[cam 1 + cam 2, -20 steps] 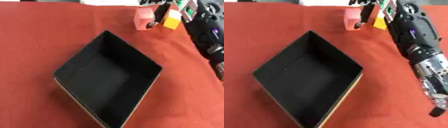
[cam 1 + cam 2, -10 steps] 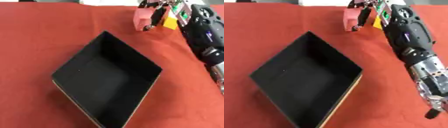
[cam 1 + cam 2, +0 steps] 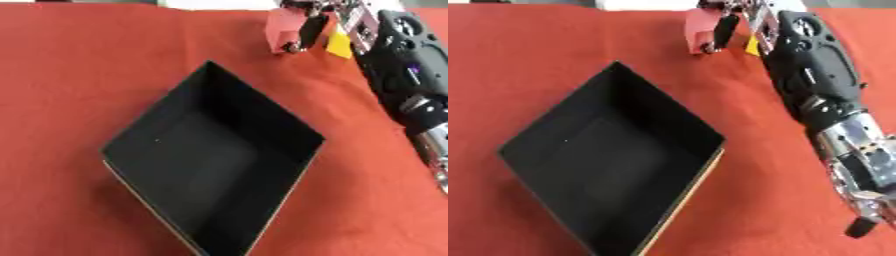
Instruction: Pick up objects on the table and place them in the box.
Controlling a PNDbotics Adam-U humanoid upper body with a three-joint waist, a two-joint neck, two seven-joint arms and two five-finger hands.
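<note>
**A:** You had the right hand out at the far edge of the red table, up by the pink block, with a yellow block just beside it on the hand's side. Was the grasp set?

**B:** I judged it so. One dark finger curled down over the front of the pink block and touched it; the rest of the fingers were hidden behind the hand's own body, so how far round they wrapped I could not tell. It read as holding the block, just starting to lift it off the cloth.

**A:** And what would have made that step go well?

**B:** You needed the thumb and fingers on opposite faces of the pink block before any lift, and you needed to keep the yellow block out of the pinch, since it lay so close. A straight lift, then a carry toward you and to your left, would have suited, because the black box stood well apart, nearer you, open and with nothing visible inside.

**A:** The arm's pose?

**B:** The right forearm stretched long from the lower right up to the far edge, nearly straight, wrist bent over the blocks. Your left hand showed in neither view.
</note>
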